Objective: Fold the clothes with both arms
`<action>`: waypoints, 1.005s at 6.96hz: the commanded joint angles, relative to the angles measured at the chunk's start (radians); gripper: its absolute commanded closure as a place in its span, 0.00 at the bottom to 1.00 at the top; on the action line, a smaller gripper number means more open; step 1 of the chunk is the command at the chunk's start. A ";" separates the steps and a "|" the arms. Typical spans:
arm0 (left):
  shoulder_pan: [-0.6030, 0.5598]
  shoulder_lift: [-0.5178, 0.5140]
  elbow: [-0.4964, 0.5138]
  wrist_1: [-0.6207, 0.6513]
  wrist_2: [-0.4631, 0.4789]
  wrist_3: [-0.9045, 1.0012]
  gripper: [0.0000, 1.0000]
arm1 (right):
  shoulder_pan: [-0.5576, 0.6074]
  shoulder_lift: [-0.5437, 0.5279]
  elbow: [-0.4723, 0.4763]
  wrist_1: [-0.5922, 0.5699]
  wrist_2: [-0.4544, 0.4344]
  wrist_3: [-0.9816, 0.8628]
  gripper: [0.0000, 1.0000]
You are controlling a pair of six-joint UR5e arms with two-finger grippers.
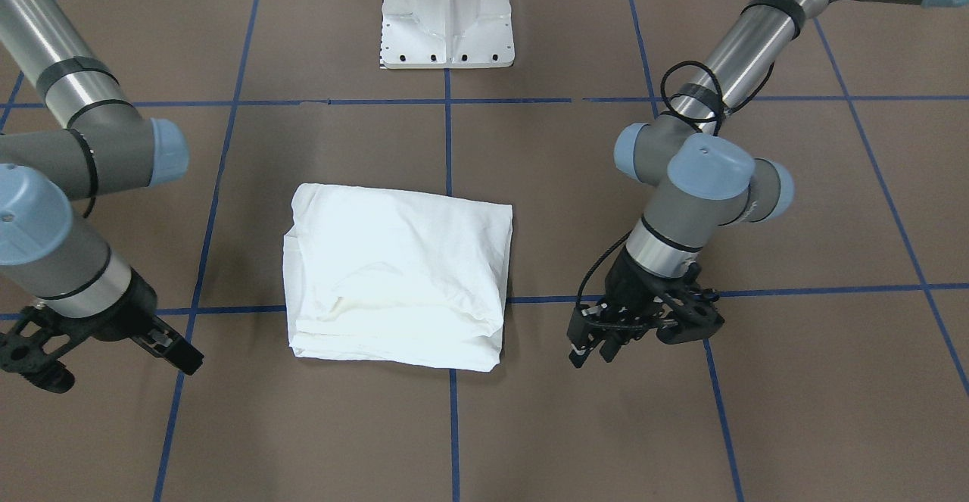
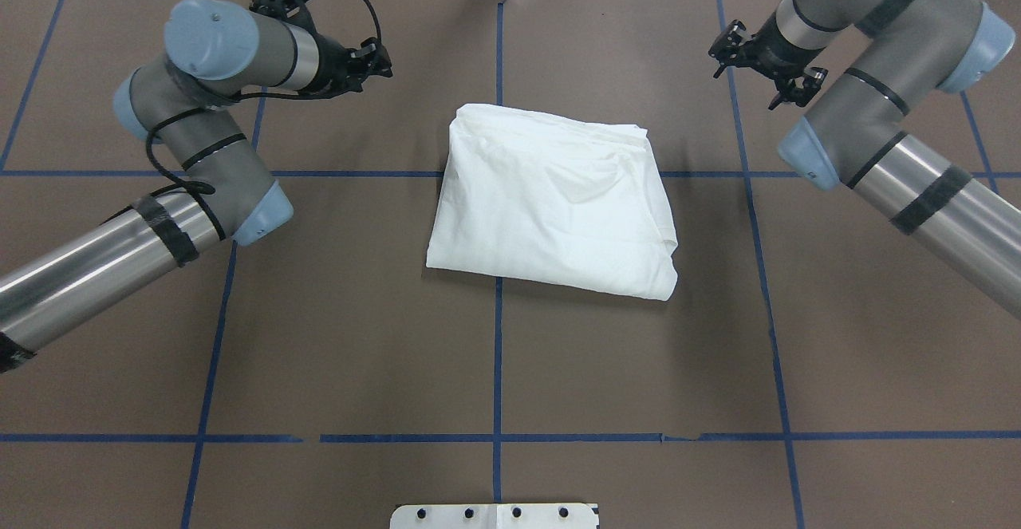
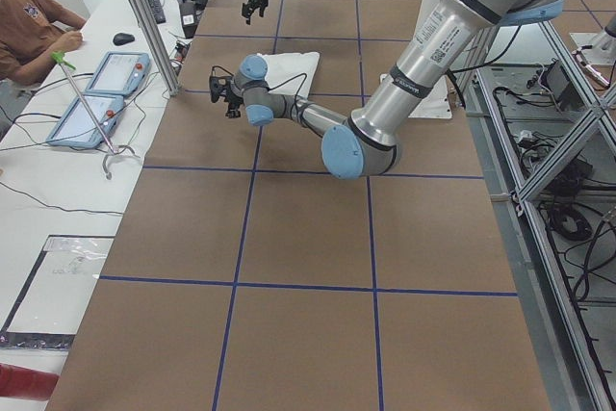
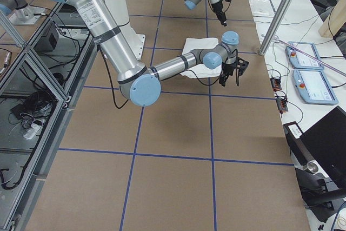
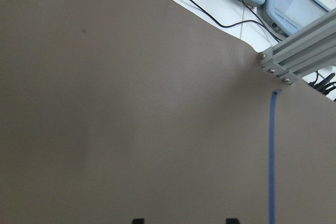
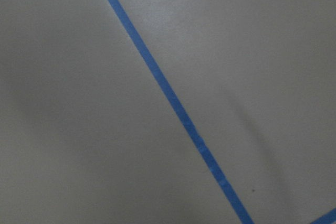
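Note:
The clothes (image 1: 397, 275) are one white shirt folded into a thick rectangle in the middle of the brown table, also plain in the overhead view (image 2: 550, 202). No print, collar or sleeves show. My left gripper (image 1: 640, 343) hovers low beside the shirt's edge, apart from it, open and empty. In the left wrist view its two fingertips (image 5: 137, 220) stand apart over bare table. My right gripper (image 1: 106, 369) hangs off the shirt's other side, clear of it, open and holding nothing. Overhead, the left gripper (image 2: 351, 42) and right gripper (image 2: 758, 66) sit towards the table's far edge.
The white metal pedestal base (image 1: 448, 17) stands on the robot's side of the table. Blue tape lines (image 6: 173, 103) grid the brown surface. An aluminium frame post (image 5: 299, 56) rises at the far edge. A person (image 3: 29, 26) sits at a side desk with tablets (image 3: 96, 93).

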 commanded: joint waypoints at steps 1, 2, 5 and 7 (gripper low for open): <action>-0.137 0.184 -0.118 0.006 -0.171 0.316 0.39 | 0.100 -0.205 0.147 -0.004 0.061 -0.311 0.00; -0.223 0.259 -0.148 0.011 -0.246 0.442 0.39 | 0.159 -0.309 0.208 -0.002 0.111 -0.430 0.00; -0.497 0.427 -0.168 0.050 -0.371 0.931 0.00 | 0.335 -0.475 0.234 -0.030 0.182 -0.848 0.00; -0.666 0.458 -0.192 0.179 -0.443 1.184 0.00 | 0.432 -0.480 0.232 -0.143 0.182 -1.036 0.00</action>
